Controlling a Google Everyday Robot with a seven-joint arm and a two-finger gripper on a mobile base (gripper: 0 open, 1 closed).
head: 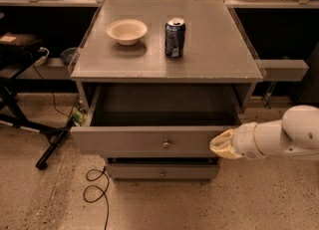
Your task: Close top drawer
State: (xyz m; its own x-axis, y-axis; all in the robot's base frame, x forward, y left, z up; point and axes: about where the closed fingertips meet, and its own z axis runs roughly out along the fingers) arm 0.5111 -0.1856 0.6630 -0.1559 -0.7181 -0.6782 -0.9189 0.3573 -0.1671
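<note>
One raised frontal view, tilted down, cabinet (209,60) near, gripper (224,145) lower right

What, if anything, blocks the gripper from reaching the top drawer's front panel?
Probably nothing, so likely yes. The gripper sits at the right end of the pulled-out top drawer front, apparently against it, nothing between them. The bowl and can stand on the cabinet top, out of the way.

We see a grey top drawer (129,141) with a silvery knob (166,144), a grey tabletop (214,50) bearing a cream bowl (126,31) and a blue can (175,37), and our white, yellowish-tipped end effector (222,145) at the drawer front's right end.
</note>
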